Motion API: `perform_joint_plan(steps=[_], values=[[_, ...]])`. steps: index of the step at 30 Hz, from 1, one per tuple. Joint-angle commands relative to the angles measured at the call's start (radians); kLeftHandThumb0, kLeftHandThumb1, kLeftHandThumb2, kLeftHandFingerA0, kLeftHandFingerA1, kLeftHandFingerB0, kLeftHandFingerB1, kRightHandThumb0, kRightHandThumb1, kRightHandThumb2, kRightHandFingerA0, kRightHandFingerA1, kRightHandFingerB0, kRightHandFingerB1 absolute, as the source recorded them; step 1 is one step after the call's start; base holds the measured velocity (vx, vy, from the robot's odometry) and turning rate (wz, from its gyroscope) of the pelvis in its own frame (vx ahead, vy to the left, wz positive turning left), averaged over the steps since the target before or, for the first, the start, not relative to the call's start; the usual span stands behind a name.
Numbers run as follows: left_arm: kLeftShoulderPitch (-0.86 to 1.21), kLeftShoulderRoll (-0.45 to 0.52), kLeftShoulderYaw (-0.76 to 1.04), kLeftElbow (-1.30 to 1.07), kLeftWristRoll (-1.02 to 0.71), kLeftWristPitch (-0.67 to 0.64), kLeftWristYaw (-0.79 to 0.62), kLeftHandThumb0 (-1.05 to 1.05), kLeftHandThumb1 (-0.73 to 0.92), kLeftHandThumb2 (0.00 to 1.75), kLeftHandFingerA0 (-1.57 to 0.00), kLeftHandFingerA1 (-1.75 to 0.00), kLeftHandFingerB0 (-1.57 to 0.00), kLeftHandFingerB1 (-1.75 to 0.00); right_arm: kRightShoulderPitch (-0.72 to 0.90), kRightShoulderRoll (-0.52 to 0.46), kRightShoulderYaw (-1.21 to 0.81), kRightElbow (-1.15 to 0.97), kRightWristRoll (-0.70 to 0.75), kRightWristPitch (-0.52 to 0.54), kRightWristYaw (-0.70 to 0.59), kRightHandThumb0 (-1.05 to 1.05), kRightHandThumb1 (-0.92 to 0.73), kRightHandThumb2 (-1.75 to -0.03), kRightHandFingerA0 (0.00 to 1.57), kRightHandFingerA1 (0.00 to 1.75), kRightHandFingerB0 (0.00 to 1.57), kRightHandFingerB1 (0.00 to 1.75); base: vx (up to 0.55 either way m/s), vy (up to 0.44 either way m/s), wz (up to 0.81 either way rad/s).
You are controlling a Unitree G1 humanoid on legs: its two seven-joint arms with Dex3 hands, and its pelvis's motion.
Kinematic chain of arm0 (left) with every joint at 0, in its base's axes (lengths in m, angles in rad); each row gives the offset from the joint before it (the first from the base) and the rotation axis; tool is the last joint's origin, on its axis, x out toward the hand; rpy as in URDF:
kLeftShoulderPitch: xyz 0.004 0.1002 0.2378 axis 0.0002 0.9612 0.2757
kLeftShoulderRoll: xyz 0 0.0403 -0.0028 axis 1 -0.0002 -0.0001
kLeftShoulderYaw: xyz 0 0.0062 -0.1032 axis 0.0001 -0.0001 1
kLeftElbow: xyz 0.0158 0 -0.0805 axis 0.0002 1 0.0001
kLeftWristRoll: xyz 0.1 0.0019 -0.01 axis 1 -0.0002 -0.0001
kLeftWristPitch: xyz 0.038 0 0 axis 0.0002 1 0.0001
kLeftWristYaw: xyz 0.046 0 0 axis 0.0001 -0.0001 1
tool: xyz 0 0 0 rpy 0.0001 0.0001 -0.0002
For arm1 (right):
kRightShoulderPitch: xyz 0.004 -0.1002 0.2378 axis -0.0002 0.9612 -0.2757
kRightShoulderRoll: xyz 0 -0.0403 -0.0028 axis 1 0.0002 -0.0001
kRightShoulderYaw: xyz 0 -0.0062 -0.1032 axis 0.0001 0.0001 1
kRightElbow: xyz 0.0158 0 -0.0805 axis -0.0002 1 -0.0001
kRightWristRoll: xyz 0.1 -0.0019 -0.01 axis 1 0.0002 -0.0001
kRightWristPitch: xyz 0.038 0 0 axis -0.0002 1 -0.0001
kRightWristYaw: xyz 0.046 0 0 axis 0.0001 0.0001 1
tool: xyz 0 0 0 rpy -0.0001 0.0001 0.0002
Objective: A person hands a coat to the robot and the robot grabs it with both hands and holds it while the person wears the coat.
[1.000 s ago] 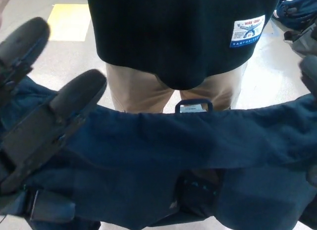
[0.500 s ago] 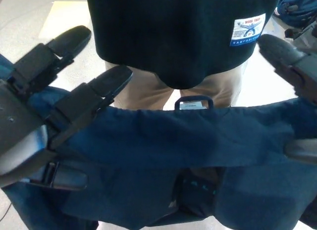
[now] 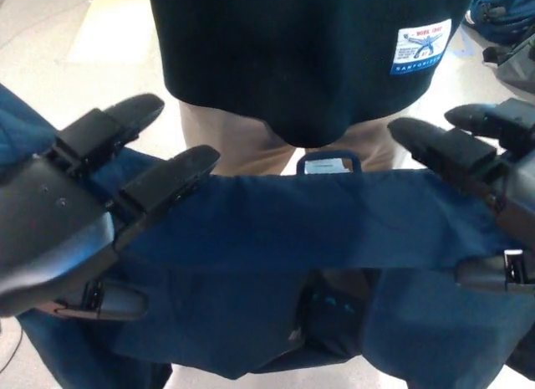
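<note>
A navy-blue coat (image 3: 284, 238) is seen stretched crosswise in the head view, its collar edge running left to right between the two robot hands, with the hanging loop (image 3: 328, 164) at the middle of that edge. The left hand (image 3: 79, 217) is laid against the coat's left shoulder, two fingers lying over the cloth and the thumb showing beneath it, so the fabric appears to be pinched there. The right hand (image 3: 481, 197) is set at the coat's right shoulder, fingers reaching over the top edge and the thumb below; it too is judged to be holding the cloth, though the contact is partly hidden. The rest of the coat hangs down below the taut band. A person (image 3: 309, 63) in a dark top bearing a white-and-blue patch (image 3: 420, 48) and tan trousers is stood just beyond the collar, centred between the hands. Both hands lie about equally near the person, so the coat's long axis is presented square across the body.
</note>
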Motion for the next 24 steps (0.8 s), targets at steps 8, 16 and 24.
perform_joint_plan(steps=[8, 16, 24], values=[[-0.031, -0.037, -0.067, 0.050, 0.116, 0.184, -0.215, -0.94, 0.60, 0.95, 0.00, -0.07, 0.00, -0.07, -0.078, 0.038, 0.144, 0.106, -0.219, 0.195, 0.271, -0.97, -0.63, -0.97, 0.02, 0.01, 0.08, 0.10, 0.00, 0.000, 0.00], [-0.064, -0.064, -0.085, 0.074, 0.136, 0.203, -0.255, -0.96, 0.61, 0.96, -0.01, -0.06, 0.00, -0.06, -0.128, 0.082, 0.186, 0.165, -0.294, 0.245, 0.350, -0.83, -0.54, -0.96, 0.00, 0.28, 0.00, 0.14, 0.00, 0.000, 0.00], [-0.124, -0.098, -0.122, 0.133, 0.186, 0.203, -0.236, -0.89, 0.56, 0.94, -0.01, -0.13, 0.00, -0.11, -0.170, 0.112, 0.202, 0.238, -0.388, 0.223, 0.331, -0.88, -0.72, -0.62, 0.23, 0.35, 0.00, 0.08, 0.00, 0.000, 0.00]])
